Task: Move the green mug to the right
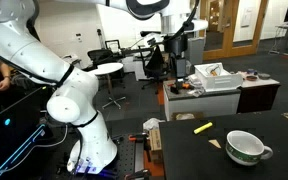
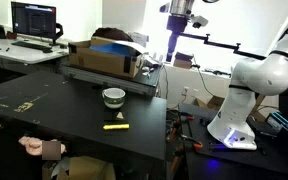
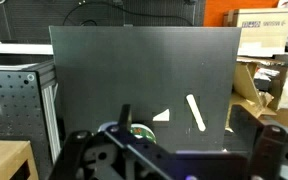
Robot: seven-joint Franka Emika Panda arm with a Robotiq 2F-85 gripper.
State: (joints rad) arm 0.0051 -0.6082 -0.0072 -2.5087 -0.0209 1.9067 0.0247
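The green mug [image 1: 246, 147] is squat with a white rim and inside. It stands on the black table [image 1: 274, 135], near the front in this exterior view. In an exterior view [image 2: 113, 97] it sits at the table's middle, near the cardboard box. In the wrist view only a part of it [image 3: 139, 131] shows behind my gripper's frame. My gripper [image 1: 176, 70] hangs high above the table, far from the mug, pointing down. It also shows in an exterior view [image 2: 176, 55]. Its fingers look spread apart and hold nothing.
A yellow marker [image 1: 202, 127] lies on the table beside the mug, also seen in an exterior view [image 2: 115, 126] and the wrist view [image 3: 196, 112]. A small white piece [image 3: 162, 115] lies near it. A cardboard box [image 2: 104, 58] stands at the table's back edge.
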